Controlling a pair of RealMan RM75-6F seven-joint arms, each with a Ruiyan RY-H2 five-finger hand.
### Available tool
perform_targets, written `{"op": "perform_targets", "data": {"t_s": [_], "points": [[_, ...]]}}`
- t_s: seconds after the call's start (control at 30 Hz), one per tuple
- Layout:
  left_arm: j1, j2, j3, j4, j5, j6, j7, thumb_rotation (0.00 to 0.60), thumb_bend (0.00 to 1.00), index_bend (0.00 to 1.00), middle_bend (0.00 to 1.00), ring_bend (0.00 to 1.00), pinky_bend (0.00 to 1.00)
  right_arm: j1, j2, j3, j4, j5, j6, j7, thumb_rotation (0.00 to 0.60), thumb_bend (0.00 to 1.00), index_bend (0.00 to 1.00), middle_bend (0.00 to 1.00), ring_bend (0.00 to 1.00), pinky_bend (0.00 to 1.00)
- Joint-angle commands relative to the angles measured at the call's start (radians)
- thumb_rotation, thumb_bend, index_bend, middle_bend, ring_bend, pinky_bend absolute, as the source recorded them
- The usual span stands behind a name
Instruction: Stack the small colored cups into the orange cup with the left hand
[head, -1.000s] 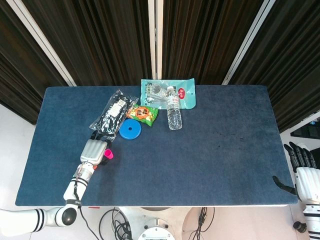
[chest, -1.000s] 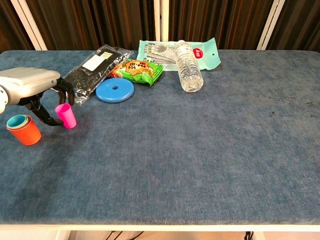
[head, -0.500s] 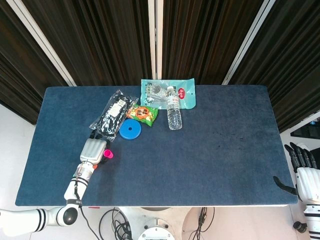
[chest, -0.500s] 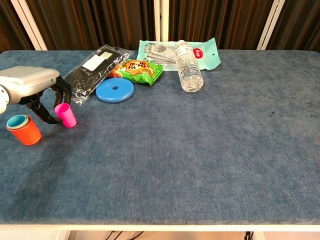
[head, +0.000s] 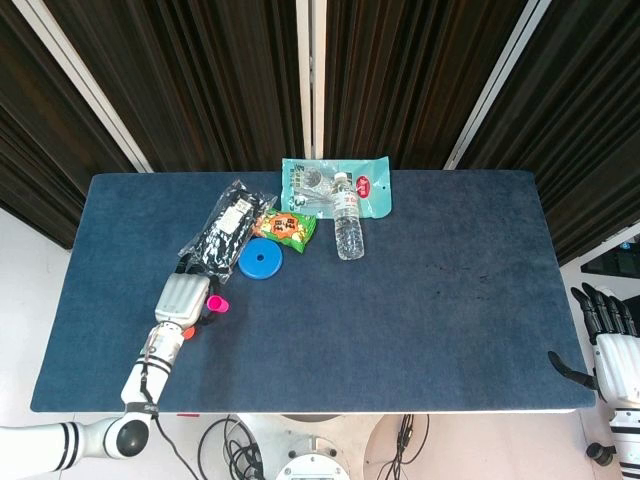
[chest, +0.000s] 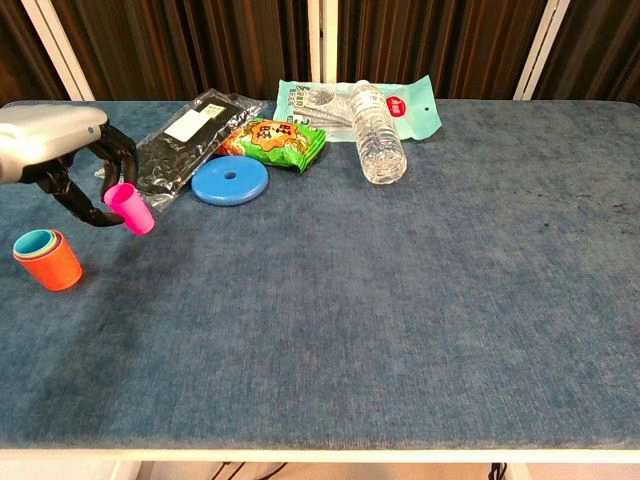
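At far left, the left hand (chest: 75, 170) pinches the pink cup (chest: 129, 208) tilted; level it directly over the orange cup (chest: 48, 260) before releasing.

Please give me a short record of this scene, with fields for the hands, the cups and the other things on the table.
left hand: holds the pink cup, tilted, lifted off the table
right hand: off the table's right edge, holds nothing
orange cup: upright near the left edge, smaller cups already nested in it
other things: blue disc, snack bag, black packet, water bottle lying on a teal pouch
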Motion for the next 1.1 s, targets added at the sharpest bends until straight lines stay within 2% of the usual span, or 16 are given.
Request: {"op": "perform_targets", "data": {"t_s": [0.03,0.13,0.27,0.37,0.53,1.1], "points": [[0.029,0.114,-0.014,-0.143,0.010,0.055,0.007,0.600,0.25,0.54,0.58,0.22,0.04,0.002,0.002,0.000,-0.005,-0.006,0.001,-0.003,0.600,0.16,0.00,0.00,0.00,0.00],[0.046,0.194,-0.003,-0.238,-0.016,0.065,0.023,0.600,0.25,0.55,0.59,0.22,0.04,0.005,0.001,-0.001,-0.008,-0.005,-0.005,-0.005,0.600,0.16,0.00,0.00,0.00,0.00],[0.073,0.245,0.041,-0.288,-0.005,0.084,0.042,0.600,0.25,0.56,0.60,0.23,0.04,0.005,-0.006,-0.003,-0.005,-0.003,-0.008,-0.007,0.600,0.16,0.00,0.00,0.00,0.00],[0.094,0.236,0.076,-0.273,0.023,0.107,0.056,0.600,0.25,0.56,0.60,0.23,0.04,0.003,-0.010,-0.008,-0.006,-0.015,-0.003,-0.012,0.600,0.16,0.00,0.00,0.00,0.00],[0.116,0.225,0.090,-0.241,0.019,0.101,0.021,0.600,0.25,0.56,0.60,0.23,0.04,0.002,-0.007,-0.010,-0.016,-0.020,0.002,-0.019,0.600,0.16,0.00,0.00,0.00,0.00],[0.146,0.203,0.096,-0.167,0.034,0.071,-0.048,0.600,0.25,0.56,0.60,0.23,0.04,0.005,-0.004,-0.008,-0.038,-0.014,-0.003,-0.048,0.600,0.16,0.00,0.00,0.00,0.00]]}}
